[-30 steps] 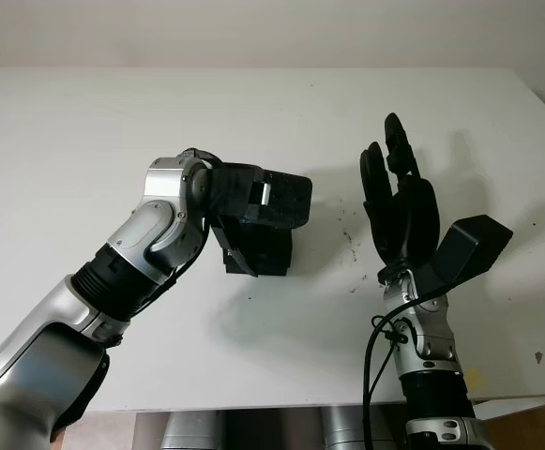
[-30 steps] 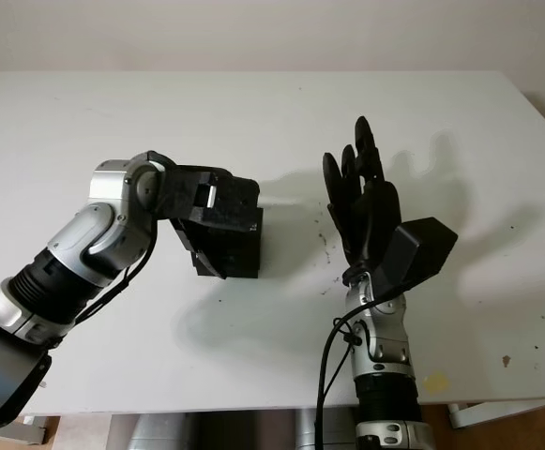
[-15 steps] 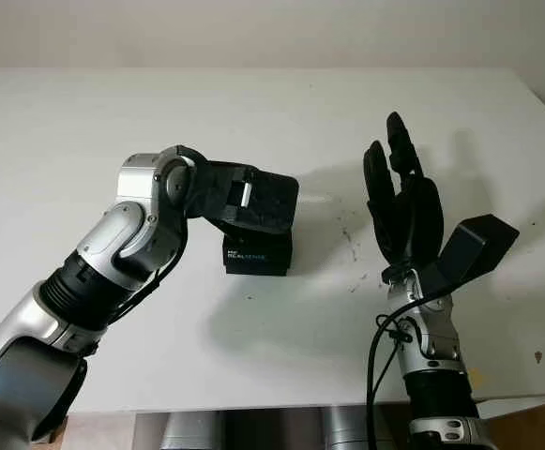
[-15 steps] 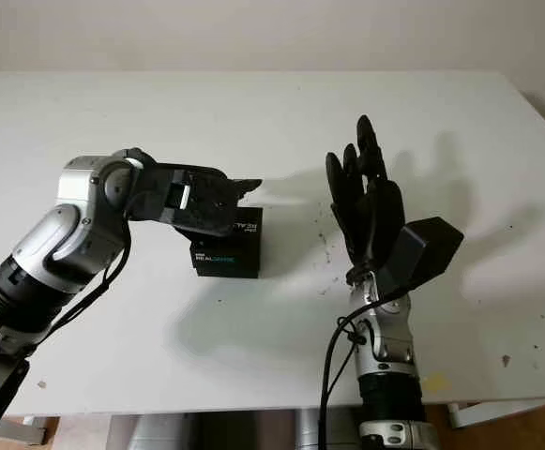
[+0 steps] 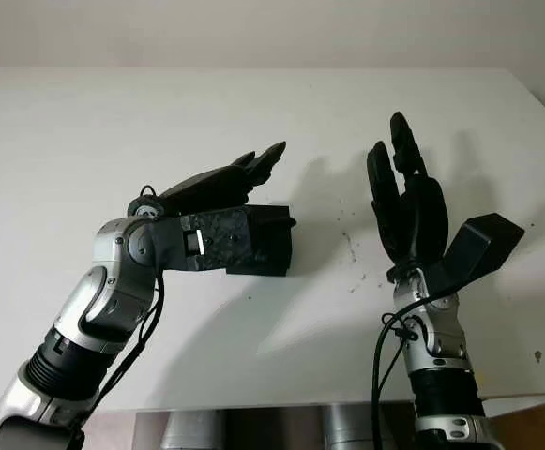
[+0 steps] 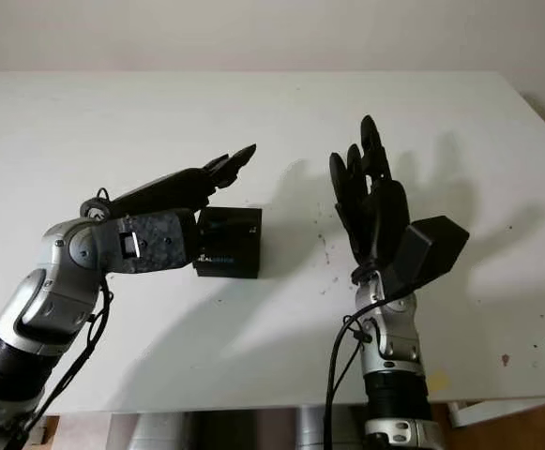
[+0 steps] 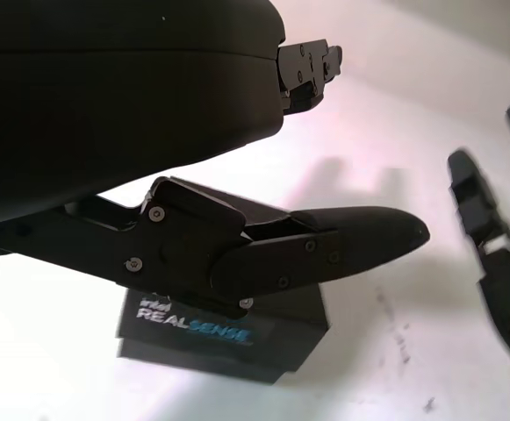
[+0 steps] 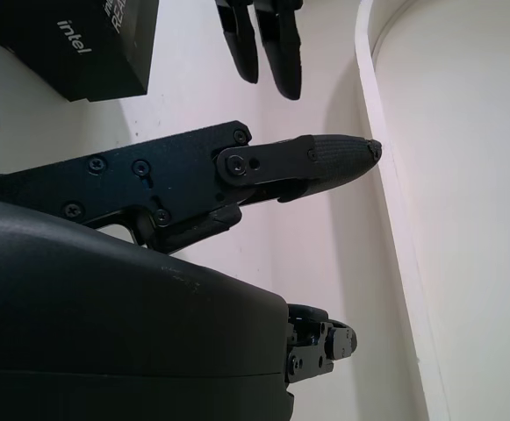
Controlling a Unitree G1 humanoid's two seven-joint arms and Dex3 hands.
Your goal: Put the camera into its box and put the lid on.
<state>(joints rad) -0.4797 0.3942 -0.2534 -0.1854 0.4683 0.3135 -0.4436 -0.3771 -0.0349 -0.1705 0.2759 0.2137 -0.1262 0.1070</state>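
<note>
— Left eye view first: where does the box (image 5: pixel 268 246) sit?

— On the white bench (image 5: pixel 84 122), near the middle, upright and apparently closed, with the lid judged to be on. Printed side faces the robot.

— And the hands?

— Left hand (image 5: pixel 206 220) just beside and partly above the box, open, gripping nothing; fingers (image 7: pixel 342 241) reach out over the box top, seemingly clear of it. Right hand (image 5: pixel 405 202) raised upright, well apart to the right of the box, open too, also holding nothing.

— What could go wrong from here?

— Mostly a clumsy left-hand move. Dropping or sweeping sideways so close could clip the box, skid it across the bench or tip the lid askew. Also possible: lid not pressed fully home, hard to judge from these angles, so worth a check before calling the task done.

— Count?

— One box, one bench, two hands.
</note>
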